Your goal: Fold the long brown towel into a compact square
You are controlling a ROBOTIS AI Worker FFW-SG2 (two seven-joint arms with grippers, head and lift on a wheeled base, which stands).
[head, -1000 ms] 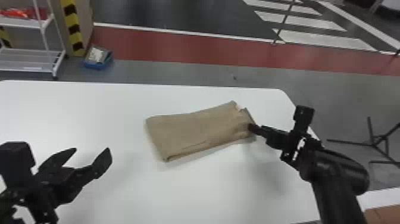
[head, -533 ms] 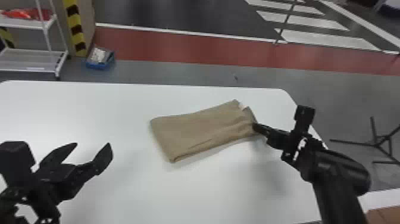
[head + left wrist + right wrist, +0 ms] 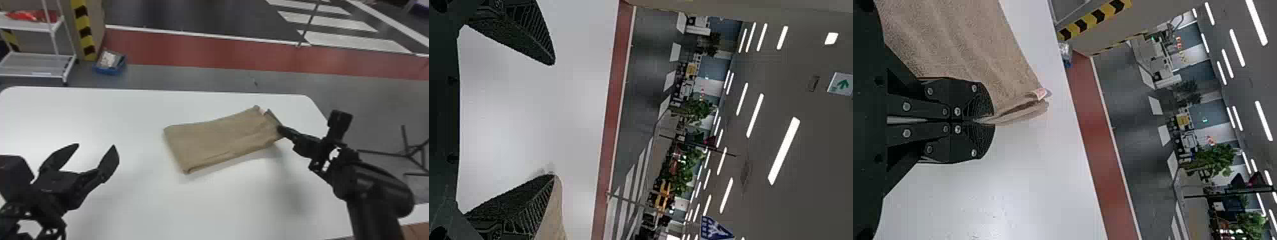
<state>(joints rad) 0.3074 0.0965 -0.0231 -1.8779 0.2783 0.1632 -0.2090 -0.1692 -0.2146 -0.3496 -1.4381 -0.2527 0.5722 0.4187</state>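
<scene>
The jaws of the right gripper (image 3: 281, 129) are pressing together on the layered edge of the brown towel (image 3: 220, 137), pinching its right-hand end as seen from the head; a small pale tag (image 3: 1039, 93) is sticking out at a corner near that grip. The jaws of the left gripper (image 3: 95, 146) are standing wide apart with nothing between them; they are hovering over the left part of the white table (image 3: 127, 121), well apart from the towel. The towel is folded into an oblong, slanting across the tabletop between the two grippers, its right end lifted a little and its left end resting free. Beyond the far edge, a blue bin (image 3: 110, 68) is sitting on the floor beside a post with yellow and black stripes (image 3: 84, 32); a wire-shelved white rack (image 3: 38, 63) is standing to the left of that post, its upper shelf holding red items (image 3: 25, 16); off to the right, dark stand legs (image 3: 408, 154) are spreading over grey floor.
</scene>
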